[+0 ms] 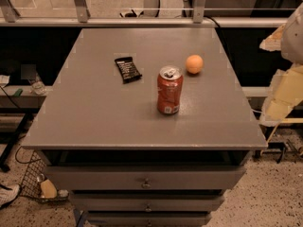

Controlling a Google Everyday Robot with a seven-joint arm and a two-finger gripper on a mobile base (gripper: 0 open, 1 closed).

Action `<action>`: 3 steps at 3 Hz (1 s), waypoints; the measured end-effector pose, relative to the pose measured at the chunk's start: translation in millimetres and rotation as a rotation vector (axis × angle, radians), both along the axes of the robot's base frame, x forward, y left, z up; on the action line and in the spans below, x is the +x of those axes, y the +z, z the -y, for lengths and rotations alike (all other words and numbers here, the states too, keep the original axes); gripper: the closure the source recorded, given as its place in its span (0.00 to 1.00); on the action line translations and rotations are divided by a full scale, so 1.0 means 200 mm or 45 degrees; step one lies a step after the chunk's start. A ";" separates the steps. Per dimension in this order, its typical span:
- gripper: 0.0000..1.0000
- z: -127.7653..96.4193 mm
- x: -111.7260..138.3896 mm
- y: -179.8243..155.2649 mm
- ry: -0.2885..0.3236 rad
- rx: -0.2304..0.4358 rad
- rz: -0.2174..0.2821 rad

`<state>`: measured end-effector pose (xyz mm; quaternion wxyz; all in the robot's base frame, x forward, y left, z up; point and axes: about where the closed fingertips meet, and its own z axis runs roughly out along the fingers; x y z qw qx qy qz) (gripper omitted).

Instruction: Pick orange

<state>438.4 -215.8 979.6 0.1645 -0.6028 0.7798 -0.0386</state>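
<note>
The orange [194, 64] is a small round fruit resting on the grey table top [94, 108], right of centre towards the back. A red-orange soda can [169, 90] stands upright just in front of it and to its left, a small gap between them. My gripper [280, 100] shows as pale cream parts of the arm at the right edge of the view, beyond the table's right side. It is well apart from the orange, to its right and nearer the camera, and holds nothing that I can see.
A dark snack bar wrapper [128, 69] lies flat left of the can. Below the table's front edge are drawers [147, 181] with small knobs. A rail [142, 20] runs behind the table. A wire basket [40, 183] sits on the floor at lower left.
</note>
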 end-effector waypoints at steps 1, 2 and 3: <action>0.00 0.00 0.00 0.00 0.000 0.000 0.000; 0.00 0.02 0.13 -0.01 0.022 0.056 0.015; 0.00 0.11 0.36 -0.02 0.004 0.196 0.048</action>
